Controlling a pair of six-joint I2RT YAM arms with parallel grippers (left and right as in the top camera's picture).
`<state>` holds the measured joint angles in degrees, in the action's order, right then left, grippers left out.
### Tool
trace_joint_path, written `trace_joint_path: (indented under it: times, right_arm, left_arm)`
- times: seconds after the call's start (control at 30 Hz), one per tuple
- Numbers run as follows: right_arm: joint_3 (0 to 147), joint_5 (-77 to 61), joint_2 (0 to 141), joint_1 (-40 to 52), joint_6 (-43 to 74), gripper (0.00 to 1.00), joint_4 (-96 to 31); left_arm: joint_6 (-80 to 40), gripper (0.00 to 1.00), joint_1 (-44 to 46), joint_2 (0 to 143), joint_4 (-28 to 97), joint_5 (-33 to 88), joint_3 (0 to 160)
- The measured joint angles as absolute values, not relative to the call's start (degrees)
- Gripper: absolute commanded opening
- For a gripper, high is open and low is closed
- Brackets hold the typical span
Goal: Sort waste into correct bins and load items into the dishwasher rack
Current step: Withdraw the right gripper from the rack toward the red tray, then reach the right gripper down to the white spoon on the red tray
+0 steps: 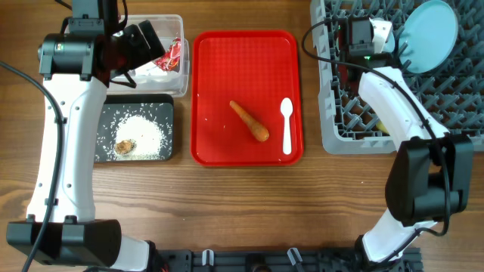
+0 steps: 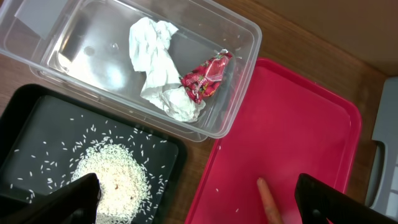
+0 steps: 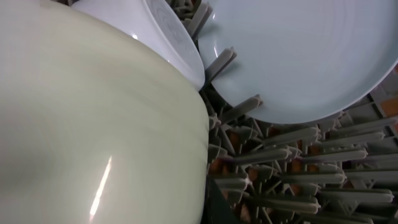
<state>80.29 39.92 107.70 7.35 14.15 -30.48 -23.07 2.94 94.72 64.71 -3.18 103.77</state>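
My left gripper [image 1: 144, 39] [image 2: 199, 205] is open and empty, above the clear tub. The clear tub [image 1: 181, 53] holds the crumpled tissue [image 2: 158, 68] and the red wrapper [image 2: 205, 78]. Rice [image 1: 144, 132] and a brown lump [image 1: 125, 146] lie in the black tray. The carrot [image 1: 249, 121] and white spoon [image 1: 286, 125] lie on the red tray. My right gripper [image 1: 370, 34] is over the grey rack [image 1: 454, 106], shut on the pale green bowl [image 3: 93, 124]. The blue plate [image 1: 429, 34] stands in the rack, with a light blue bowl [image 3: 168, 31] beside it.
The red tray [image 1: 227, 68] sits in the middle between the bins and the rack. A few stray rice grains lie on it near the carrot tip [image 2: 268, 199]. The rack's upright pegs [image 3: 298, 168] stand close under the bowl and plate.
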Motion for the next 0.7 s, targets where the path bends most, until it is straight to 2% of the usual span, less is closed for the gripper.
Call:
trace_joint_path:
  times: [0.2, 0.3, 0.33, 0.37, 0.43, 0.5, 0.7]
  right_arm:
    - [80.97, 35.86, 107.50, 7.38, 12.47, 0.08, -33.91]
    - [80.99, 32.84, 106.89, 7.81, 10.09, 0.16, -36.34]
    - [80.95, 31.40, 106.56, 8.14, 8.82, 0.21, -37.10]
    - [80.82, 29.54, 106.17, 8.64, 7.35, 0.40, -37.67]
    - [80.75, 23.94, 105.80, 10.66, 5.06, 0.64, -37.82]
    - [80.75, 20.69, 105.58, 12.62, 3.46, 0.72, -38.72]
    - [80.71, 15.86, 105.16, 14.44, 2.26, 0.73, -42.09]
  left_arm:
    - [-23.07, 1.00, 2.94, 94.72, 64.73, -3.18, 103.77]
    - [-23.07, 1.00, 2.94, 94.72, 64.71, -3.18, 103.77]
    - [-23.09, 1.00, 2.94, 94.72, 64.73, -3.18, 103.77]
    - [-23.07, 1.00, 2.94, 94.72, 64.73, -3.18, 103.77]
    - [-23.09, 1.00, 2.94, 94.72, 64.71, -3.18, 103.77]
    - [-23.07, 1.00, 2.94, 94.72, 64.73, -3.18, 103.77]
    - [-23.09, 1.00, 2.94, 94.72, 64.73, -3.18, 103.77]
